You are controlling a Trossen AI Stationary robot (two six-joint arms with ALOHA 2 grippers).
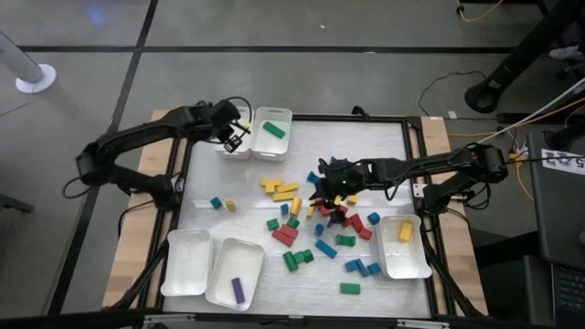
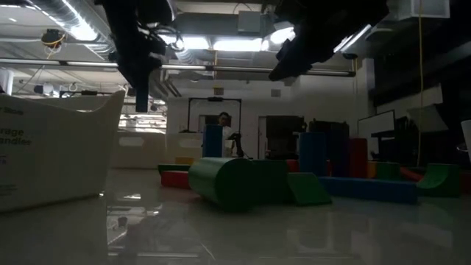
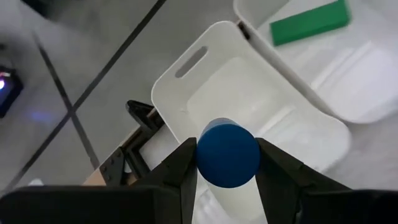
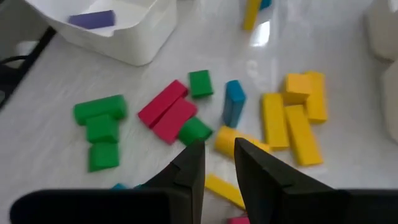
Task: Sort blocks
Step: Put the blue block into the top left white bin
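Blue block (image 3: 228, 154), white tray (image 3: 261, 106)

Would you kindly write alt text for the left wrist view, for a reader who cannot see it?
The left gripper holds a round blue block between its jaws, above an empty white tray. A second white tray beside it holds a green bar, with grey floor beyond the table edge.
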